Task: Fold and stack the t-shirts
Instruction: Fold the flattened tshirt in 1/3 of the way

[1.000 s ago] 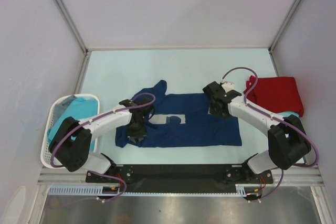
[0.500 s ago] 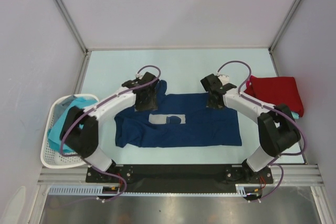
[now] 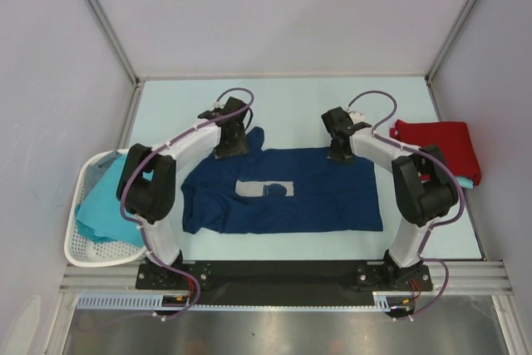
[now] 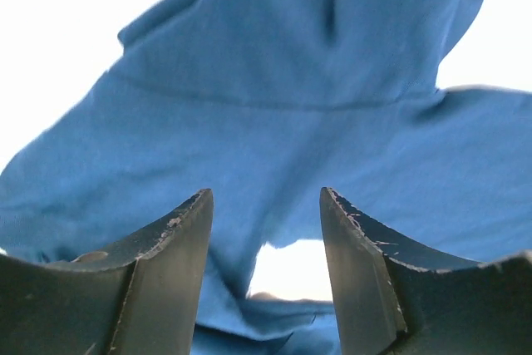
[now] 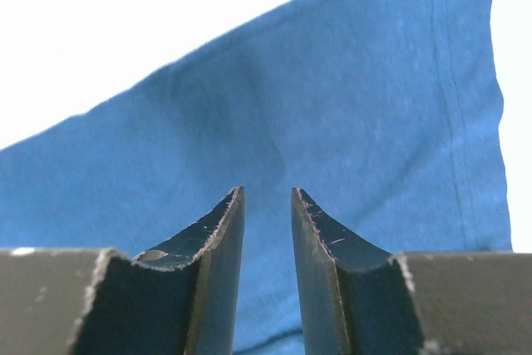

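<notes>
We are seeing the navy t-shirt [image 3: 283, 197] lying spread flat, print up, in the middle of the counter [image 3: 291, 106]. The left jaws are hovering released by its far left sleeve, with nothing between them. The right jaws are standing narrowly parted at its far right edge, though we cannot tell whether they are touching cloth. The red t-shirt [image 3: 440, 149] is lying at the right, and a turquoise t-shirt [image 3: 104, 201] is resting in the white basket [image 3: 79, 247].

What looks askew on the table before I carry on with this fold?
The navy blue cloth t-shirt is not lying square. Its left end is rumpled and bunched, and one sleeve sticks out toward the far side, while the right end lies flat. Nothing spilled or damaged shows.
</notes>
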Controlling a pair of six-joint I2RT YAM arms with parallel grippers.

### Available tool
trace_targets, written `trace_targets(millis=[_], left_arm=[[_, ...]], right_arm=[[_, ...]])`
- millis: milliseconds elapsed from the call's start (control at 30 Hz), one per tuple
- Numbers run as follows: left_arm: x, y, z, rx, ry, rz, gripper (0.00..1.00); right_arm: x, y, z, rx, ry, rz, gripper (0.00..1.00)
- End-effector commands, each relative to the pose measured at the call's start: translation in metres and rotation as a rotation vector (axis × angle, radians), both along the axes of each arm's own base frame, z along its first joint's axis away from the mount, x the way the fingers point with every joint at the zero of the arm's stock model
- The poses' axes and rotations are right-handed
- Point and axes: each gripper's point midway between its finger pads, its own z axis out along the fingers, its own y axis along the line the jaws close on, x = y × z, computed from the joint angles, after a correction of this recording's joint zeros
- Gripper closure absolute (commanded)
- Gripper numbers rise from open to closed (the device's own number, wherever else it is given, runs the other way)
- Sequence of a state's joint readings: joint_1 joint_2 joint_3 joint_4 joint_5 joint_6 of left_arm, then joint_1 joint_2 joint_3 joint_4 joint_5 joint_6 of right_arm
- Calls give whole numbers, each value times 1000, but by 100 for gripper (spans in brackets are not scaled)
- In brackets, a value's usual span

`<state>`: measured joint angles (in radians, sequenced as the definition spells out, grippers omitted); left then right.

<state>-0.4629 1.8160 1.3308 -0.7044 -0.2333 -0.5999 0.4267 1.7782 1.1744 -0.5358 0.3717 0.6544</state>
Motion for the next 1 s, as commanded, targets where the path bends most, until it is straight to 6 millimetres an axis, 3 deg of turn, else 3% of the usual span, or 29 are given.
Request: trace_targets(millis=[0,267,400,467,600,733,967], left_arm=[[24,-7,6,-2,-38,-25,41],[25,-15,-30,0,43,-45,43],[31,-17,-37,4,52,-53,45],[34,-18,-38,1,53,-58,46],[44,-20,-42,-7,59,-62,50],[53,-20,-45,-15,72,-67,55],[67,-17,-48,-23,78,-58,55]], right_arm=[[27,6,2,25,-43,-23,66],[40,10,-23,20,-9,-33,66],[47,4,-27,10,-7,-52,67],[50,1,-30,11,-2,-61,71],[54,-9,-34,11,17,-88,99],[54,-17,-38,3,26,-106,100],[55,-30,-41,-8,36,-138,100]])
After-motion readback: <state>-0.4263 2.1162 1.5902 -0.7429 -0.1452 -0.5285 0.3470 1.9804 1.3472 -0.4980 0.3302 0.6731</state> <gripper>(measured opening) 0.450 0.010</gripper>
